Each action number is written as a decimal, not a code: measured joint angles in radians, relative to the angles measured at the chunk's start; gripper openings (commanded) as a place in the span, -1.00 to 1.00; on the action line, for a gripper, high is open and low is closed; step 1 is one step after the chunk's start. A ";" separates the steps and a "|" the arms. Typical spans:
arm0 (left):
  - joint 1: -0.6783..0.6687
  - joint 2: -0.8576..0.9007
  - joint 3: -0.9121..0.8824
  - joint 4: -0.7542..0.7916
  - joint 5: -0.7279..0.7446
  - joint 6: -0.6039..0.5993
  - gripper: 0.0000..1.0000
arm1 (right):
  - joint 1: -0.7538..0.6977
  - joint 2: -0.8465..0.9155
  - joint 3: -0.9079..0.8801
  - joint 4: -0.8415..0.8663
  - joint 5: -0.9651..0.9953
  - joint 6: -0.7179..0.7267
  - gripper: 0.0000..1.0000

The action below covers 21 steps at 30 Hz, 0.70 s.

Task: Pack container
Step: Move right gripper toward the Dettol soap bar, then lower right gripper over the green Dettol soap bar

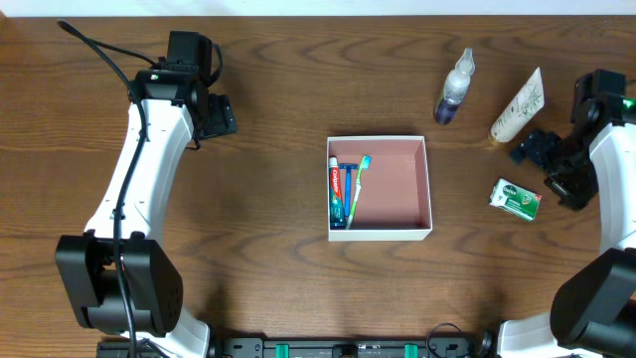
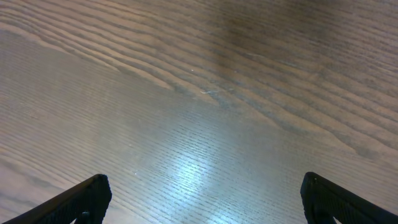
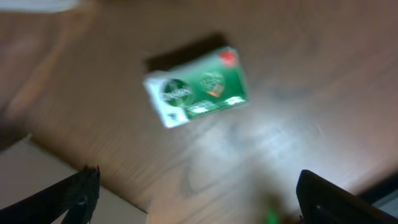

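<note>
The container (image 1: 428, 187), a shallow white-walled box with a pinkish-brown inside, sits mid-table. A red toothpaste tube (image 1: 336, 191) and a teal toothbrush (image 1: 357, 187) lie along its left wall. A green-and-white packet (image 1: 516, 198) lies to the right of it and shows blurred in the right wrist view (image 3: 197, 87). A small spray bottle (image 1: 454, 88) and a white tube (image 1: 518, 106) lie at the back right. My right gripper (image 1: 553, 165) is open and empty, just right of the packet. My left gripper (image 1: 217, 115) is open and empty over bare wood at the far left.
The table's right edge shows in the right wrist view (image 3: 56, 186), near the right arm. Cables run along the left arm (image 1: 134, 189). The left wrist view shows only wood grain (image 2: 199, 112).
</note>
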<state>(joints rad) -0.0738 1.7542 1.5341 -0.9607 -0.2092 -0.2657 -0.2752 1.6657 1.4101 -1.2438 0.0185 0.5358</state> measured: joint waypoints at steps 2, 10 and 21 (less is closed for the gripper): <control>0.000 0.000 0.000 0.000 0.000 0.000 0.96 | 0.000 0.000 0.003 0.030 -0.039 -0.086 0.99; 0.000 0.000 0.000 -0.001 0.000 0.000 0.96 | 0.001 -0.003 0.080 0.227 -0.102 -0.380 0.99; 0.000 0.000 0.000 0.000 0.000 0.000 0.96 | 0.001 -0.006 0.082 0.354 -0.116 -0.575 0.85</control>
<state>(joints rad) -0.0738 1.7542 1.5341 -0.9611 -0.2092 -0.2657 -0.2745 1.6596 1.4925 -0.8902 -0.0975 -0.0395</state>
